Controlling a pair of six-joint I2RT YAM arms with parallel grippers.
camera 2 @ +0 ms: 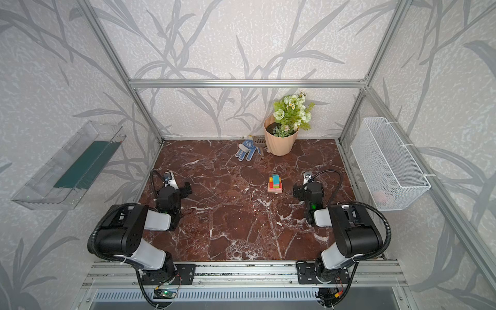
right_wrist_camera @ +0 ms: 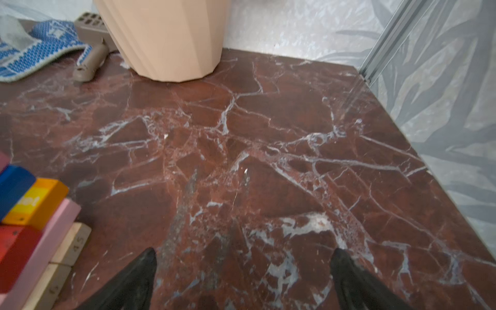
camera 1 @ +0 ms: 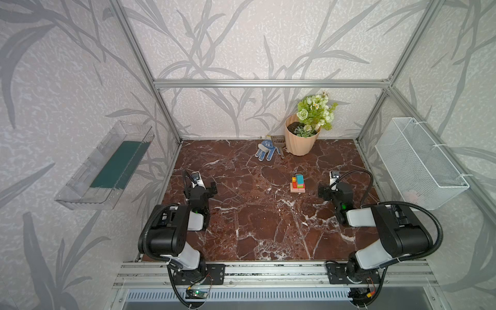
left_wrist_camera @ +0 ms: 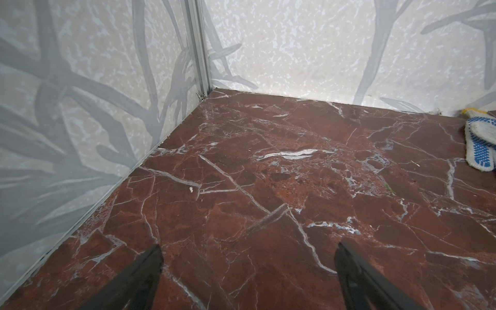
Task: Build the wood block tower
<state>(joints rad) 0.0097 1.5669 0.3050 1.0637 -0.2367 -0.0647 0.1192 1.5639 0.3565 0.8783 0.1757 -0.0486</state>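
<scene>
Because the tower looked complete, we held the left claw and right claw apart, clear at its nine and three o'clock.

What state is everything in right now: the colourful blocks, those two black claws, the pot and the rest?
Multicoloured wood block tower: standing upright, nothing touching it.
Left gripper: open, empty, away from the tower.
Right gripper: open, empty, beside the tower.
Peach ribbed flowerpot: upright, green-white flowers in it.
Blue-dotted white gloves: lying flat near the pot.
White wire basket: hanging on the side wall.
</scene>
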